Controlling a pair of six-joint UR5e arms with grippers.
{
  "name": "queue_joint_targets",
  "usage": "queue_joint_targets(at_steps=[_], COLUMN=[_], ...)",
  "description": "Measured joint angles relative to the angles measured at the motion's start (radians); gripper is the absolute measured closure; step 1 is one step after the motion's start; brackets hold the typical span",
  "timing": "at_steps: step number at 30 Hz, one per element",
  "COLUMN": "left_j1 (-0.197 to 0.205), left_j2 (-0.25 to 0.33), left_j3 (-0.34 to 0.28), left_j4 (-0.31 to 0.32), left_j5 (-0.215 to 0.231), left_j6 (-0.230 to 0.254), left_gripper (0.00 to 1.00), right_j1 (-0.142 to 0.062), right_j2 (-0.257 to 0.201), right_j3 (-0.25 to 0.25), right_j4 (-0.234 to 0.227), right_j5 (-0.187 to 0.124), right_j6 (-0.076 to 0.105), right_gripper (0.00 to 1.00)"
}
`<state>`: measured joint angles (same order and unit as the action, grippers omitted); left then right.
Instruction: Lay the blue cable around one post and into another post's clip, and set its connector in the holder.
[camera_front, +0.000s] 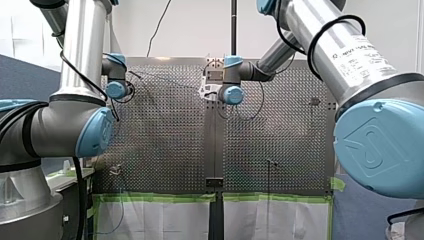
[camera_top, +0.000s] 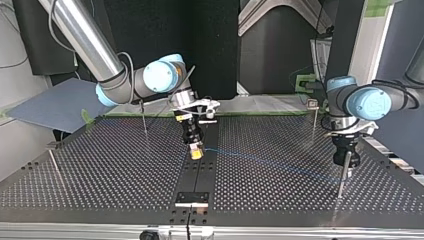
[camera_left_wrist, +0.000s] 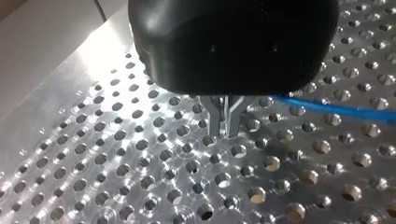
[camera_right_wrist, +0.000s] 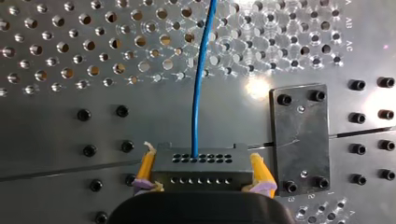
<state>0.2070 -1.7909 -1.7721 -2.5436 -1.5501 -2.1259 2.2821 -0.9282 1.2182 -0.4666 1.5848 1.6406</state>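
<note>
Blue cable (camera_right_wrist: 201, 70) leaves the black connector (camera_right_wrist: 201, 175) and runs straight ahead of my right end effector (camera_right_wrist: 201, 161). Right end effector is clamped on the connector, with one yellow pad (camera_right_wrist: 145, 168) on each side. The connector is held above the perforated table (camera_right_wrist: 56, 130). A black plate (camera_right_wrist: 299, 135), bolted down, lies just beside this end effector.

My left end effector (camera_left_wrist: 225, 128): metal fingers (camera_left_wrist: 214, 116) drawn together, nothing visible between the tips. The cable hangs above the table just beside these fingers and passes out of sight under the end effector's black body. Top view: a thin upright post (camera_top: 342, 172) stands close by the left end effector.
</note>
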Motion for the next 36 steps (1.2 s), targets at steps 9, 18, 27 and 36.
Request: queue_joint_targets(at_steps=[9, 18, 27, 36], left_j1=[-0.011, -0.023, -0.025, -0.026], left_j2=[0.000, 0.000, -0.001, -0.001], left_j3=[0.000, -0.002, -0.009, -0.033], left_j4=[-0.015, -0.017, -0.017, 0.008], left_j5=[-0.007, -0.024, -0.067, -0.071], left_j6=[-0.009, -0.012, -0.012, -0.019], left_gripper=[0.00, 0.00, 0.00, 0.00], right_j1=[-0.006, -0.042, -0.095, -0.141], right_j2=[0.005, 0.005, 0.005, 0.005], right_j3=[0.010, 0.080, 0.162, 0.238], right_j4=[0.016, -0.041, -0.122, -0.199], right_j5=[0.001, 0.006, 0.015, 0.077], right_j6=[-0.002, 0.013, 0.036, 0.037], right_gripper=[0.89, 0.89, 0.89, 0.89])
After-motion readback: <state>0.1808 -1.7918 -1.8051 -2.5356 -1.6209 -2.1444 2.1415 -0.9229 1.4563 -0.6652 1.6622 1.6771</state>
